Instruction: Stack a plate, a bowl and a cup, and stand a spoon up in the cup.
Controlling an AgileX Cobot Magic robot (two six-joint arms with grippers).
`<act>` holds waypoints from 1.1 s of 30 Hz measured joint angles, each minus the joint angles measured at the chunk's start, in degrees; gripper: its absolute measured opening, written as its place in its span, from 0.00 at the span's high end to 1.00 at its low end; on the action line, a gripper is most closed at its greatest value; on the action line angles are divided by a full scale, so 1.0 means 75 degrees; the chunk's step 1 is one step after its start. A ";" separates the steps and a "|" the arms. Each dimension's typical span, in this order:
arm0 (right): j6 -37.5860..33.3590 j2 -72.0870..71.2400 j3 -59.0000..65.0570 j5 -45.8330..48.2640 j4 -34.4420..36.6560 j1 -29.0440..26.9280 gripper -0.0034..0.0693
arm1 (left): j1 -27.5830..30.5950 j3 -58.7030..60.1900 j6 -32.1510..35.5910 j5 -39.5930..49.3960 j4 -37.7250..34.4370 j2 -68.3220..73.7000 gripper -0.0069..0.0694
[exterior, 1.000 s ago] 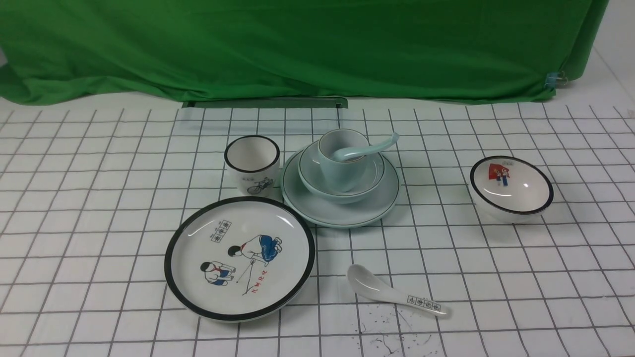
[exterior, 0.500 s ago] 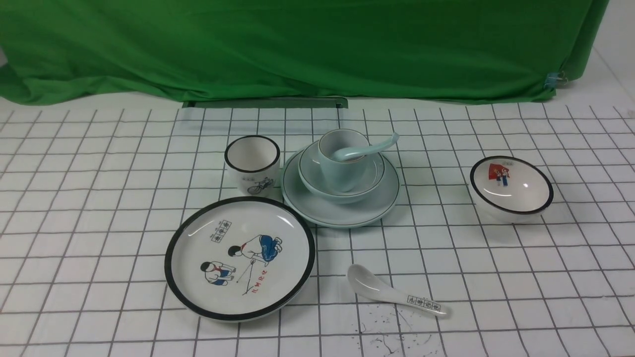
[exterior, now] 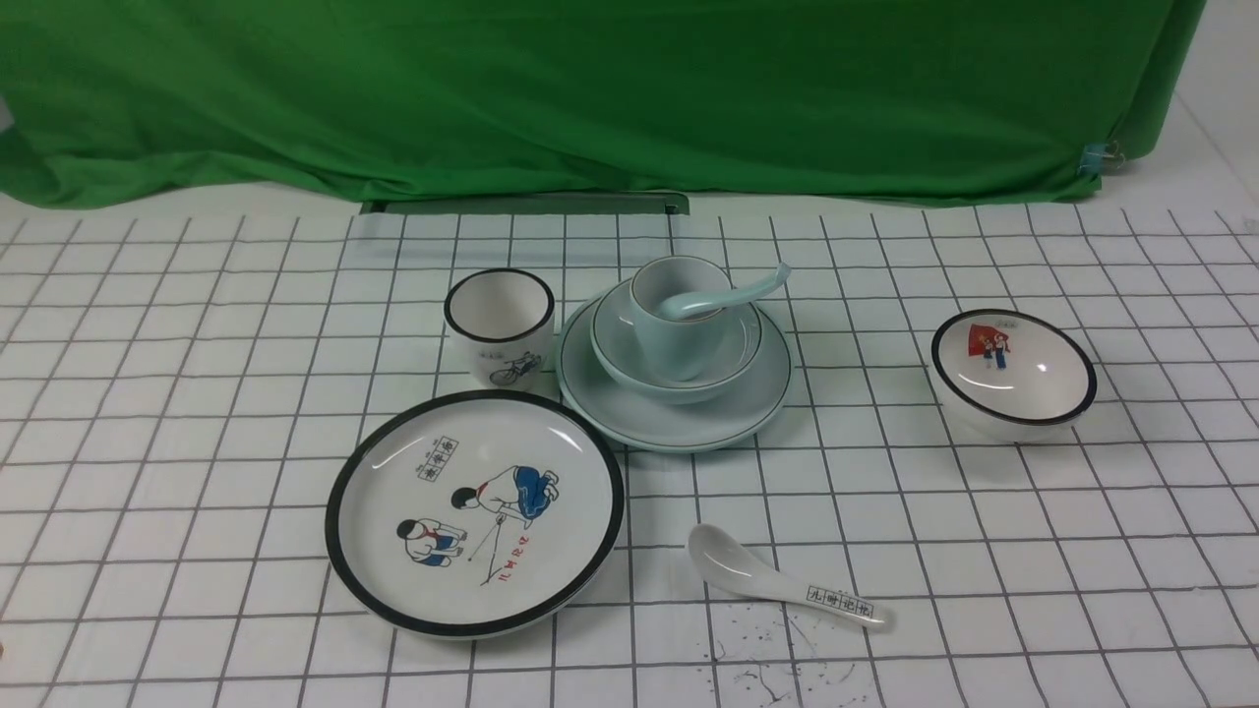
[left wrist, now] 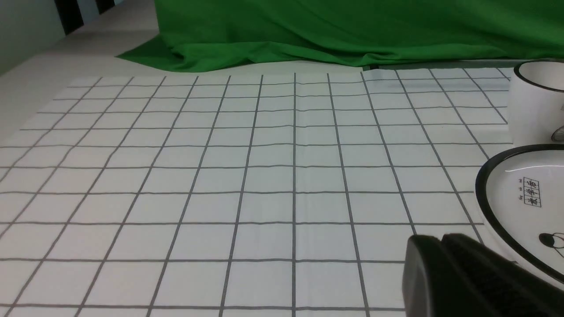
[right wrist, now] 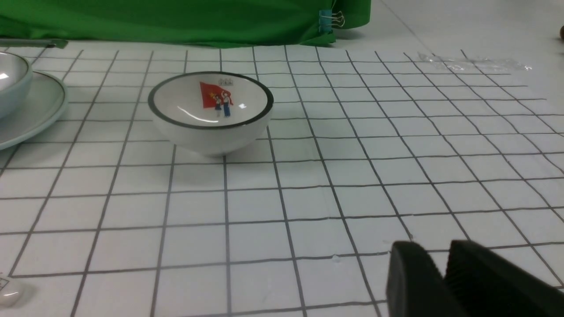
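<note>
Mid-desk, cup [exterior: 675,320] sits in bowl [exterior: 677,344] on plate [exterior: 675,393]; spoon [exterior: 723,293] leans handle-right, nearer right pincer [right wrist: 445,277], slightly parted, empty. Left pincer [left wrist: 440,259] closed, empty.

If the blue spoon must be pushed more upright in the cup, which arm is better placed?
Probably the right arm: the spoon leans out of the cup toward the robot's right, and only the right wrist view shows the stack's plate. Neither gripper holds anything.
</note>
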 joint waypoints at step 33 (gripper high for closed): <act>0.0000 0.0000 0.0000 0.0000 0.0007 0.0000 0.68 | 0.0000 0.0000 0.0000 -0.0007 -0.0047 0.0000 0.95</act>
